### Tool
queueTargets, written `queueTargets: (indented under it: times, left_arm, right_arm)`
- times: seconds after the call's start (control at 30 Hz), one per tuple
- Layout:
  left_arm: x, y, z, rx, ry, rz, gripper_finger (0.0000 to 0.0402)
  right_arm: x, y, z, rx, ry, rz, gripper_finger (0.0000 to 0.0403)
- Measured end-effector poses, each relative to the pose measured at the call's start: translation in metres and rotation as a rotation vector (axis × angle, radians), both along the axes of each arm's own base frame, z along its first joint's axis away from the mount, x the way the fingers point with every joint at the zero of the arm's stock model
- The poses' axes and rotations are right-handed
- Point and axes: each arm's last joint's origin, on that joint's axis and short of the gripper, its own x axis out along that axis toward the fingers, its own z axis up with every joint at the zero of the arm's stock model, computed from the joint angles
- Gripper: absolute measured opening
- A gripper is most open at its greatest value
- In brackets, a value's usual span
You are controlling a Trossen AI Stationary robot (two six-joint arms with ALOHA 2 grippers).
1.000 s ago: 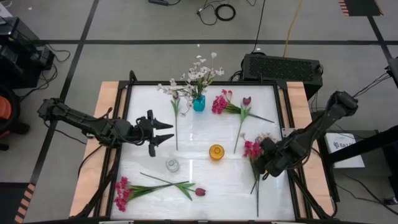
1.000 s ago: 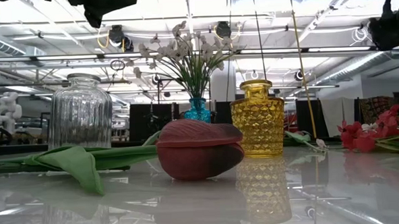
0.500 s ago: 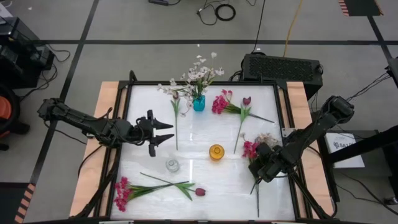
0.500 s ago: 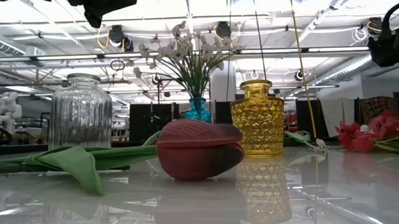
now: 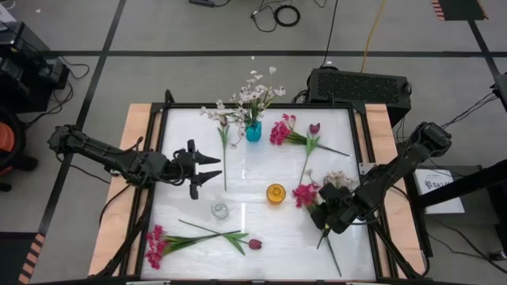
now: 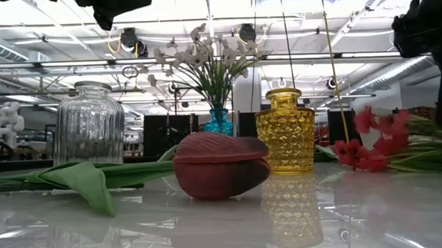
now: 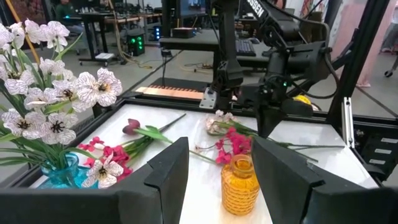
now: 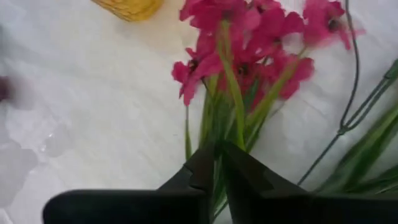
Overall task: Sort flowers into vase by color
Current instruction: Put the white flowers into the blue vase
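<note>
Magenta flower cluster (image 5: 305,194) shifted, stems pinched

— What lay around the table?
— Grey floor (image 5: 198,75) crossed by black tape lines (image 5: 238,53), cables coiled at upper centre.
— And overhead?
— Bright ceiling lights (image 6: 208,5) above pipework.

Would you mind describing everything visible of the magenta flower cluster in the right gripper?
The magenta flower cluster is a bunch of bright pink artificial blooms on thin green stems. The right gripper is shut on those stems just below the blooms. It lies tilted beside the amber vase, its long stem trailing toward the table's near edge.
</note>
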Motion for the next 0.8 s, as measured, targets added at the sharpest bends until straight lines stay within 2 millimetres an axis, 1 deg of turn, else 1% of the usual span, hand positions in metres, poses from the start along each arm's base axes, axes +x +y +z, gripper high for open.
queueTargets:
  times: [0.1, 0.23, 0.43, 0.53, 0.67, 0.8]
  left_arm:
    - [0.0, 0.0, 0.0, 0.001, 0.005, 0.0, 0.018]
    - [0.0, 0.0, -0.002, 0.005, 0.018, 0.0, 0.018]
    - [0.0, 0.0, -0.002, 0.006, 0.02, 0.0, 0.018]
    - [0.0, 0.0, -0.002, 0.006, 0.02, 0.001, 0.018]
    - [0.0, 0.0, -0.002, 0.006, 0.02, 0.001, 0.018]
    - [0.0, 0.0, -0.002, 0.006, 0.021, 0.001, 0.018]
  right_arm:
    - [-0.004, -0.002, 0.003, 0.013, 0.073, -0.044, 0.0047]
    - [-0.01, -0.004, 0.004, 0.035, 0.161, -0.1, 0.0083]
    - [-0.012, 0.002, 0.005, 0.058, 0.155, -0.096, 0.0147]
    - [-0.018, 0.0, 0.003, 0.071, 0.222, -0.157, 0.0174]
    - [-0.023, -0.004, 0.002, 0.058, 0.289, -0.217, 0.0195]
    - [-0.024, -0.004, 0.002, 0.059, 0.295, -0.249, 0.0198]
